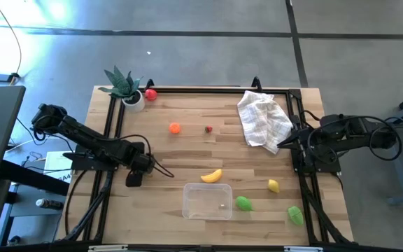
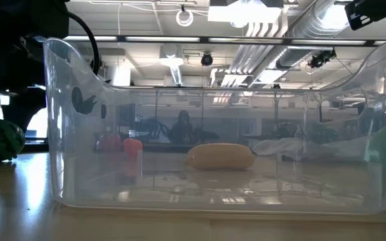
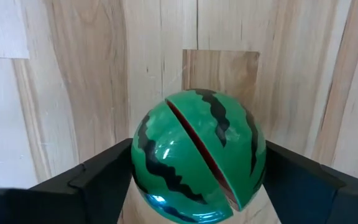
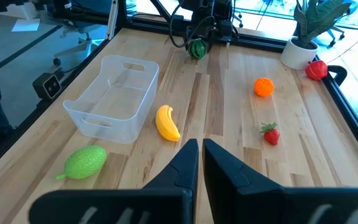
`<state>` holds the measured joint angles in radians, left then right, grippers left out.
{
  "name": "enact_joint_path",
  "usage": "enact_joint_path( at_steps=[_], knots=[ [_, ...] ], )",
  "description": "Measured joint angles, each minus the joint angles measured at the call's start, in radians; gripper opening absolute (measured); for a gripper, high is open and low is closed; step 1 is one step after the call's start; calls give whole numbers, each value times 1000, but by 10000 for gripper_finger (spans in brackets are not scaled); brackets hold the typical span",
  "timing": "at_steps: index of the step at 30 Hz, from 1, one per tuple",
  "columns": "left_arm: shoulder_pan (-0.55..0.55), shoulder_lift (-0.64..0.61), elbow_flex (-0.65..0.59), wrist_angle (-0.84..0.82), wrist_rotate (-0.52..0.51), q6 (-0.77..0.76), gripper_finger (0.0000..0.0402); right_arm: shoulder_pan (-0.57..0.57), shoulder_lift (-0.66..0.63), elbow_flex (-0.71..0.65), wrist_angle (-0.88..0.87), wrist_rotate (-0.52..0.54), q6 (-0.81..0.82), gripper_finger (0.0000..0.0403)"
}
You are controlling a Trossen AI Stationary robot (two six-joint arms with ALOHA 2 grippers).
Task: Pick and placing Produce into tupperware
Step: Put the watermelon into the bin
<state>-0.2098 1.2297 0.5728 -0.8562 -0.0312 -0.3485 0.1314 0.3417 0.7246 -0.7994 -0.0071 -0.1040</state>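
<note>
Worktop (image 1: 187, 150) of pale wood planks carries everything; clear tupperware (image 1: 207, 201) sits near its front edge, and it looks empty in both the high view and the low view.

Step in hand, by my reading: first pick, at the grasp stage. Left gripper (image 1: 136, 173) is low on the worktop to the left of the tupperware, its fingers set on both sides of a toy watermelon (image 3: 199, 155). Fingers seem to touch the fruit's flanks, so I log it as held; whether it has left the wood I cannot tell. Next move calls for a lift clear of the near wall, travel right over the tupperware, then release.

Right gripper (image 4: 200, 163) waits at the right edge by the white cloth (image 1: 263, 119), fingers nearly together, holding nothing.

Loose produce: banana (image 1: 212, 176) just behind the tupperware, green fruit (image 1: 243, 204) beside its right wall, lemon (image 1: 273, 185), orange (image 1: 175, 128), strawberry (image 1: 208, 129).

View notes: watermelon is hidden under the left gripper in the high view; only the wrist views show it well. Left wrist view alone shows its cut seam.
</note>
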Motion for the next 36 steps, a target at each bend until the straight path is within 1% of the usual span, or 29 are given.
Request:
enact_joint_path(
  at_steps=[3, 6, 16, 23, 31, 36],
  knots=[
    [0, 0, 0, 0, 12, -8, 294, 0, 0, 0, 0, 0, 0, 16],
    [0, 0, 0, 0, 14, -22, 289, 0, 0, 0, 0, 0, 0, 16],
    [0, 0, 0, 7, 15, -23, 303, 0, 0, 0, 0, 0, 0, 16],
    [0, 0, 0, 22, -4, -21, 290, 0, 0, 0, 0, 0, 0, 16],
    [0, -1, 2, 21, -10, -11, 293, 0, 0, 0, 0, 0, 0, 16],
    [0, -1, 37, 21, -4, 20, 289, 0, 0, 0, 0, 0, 0, 16]
  ],
)
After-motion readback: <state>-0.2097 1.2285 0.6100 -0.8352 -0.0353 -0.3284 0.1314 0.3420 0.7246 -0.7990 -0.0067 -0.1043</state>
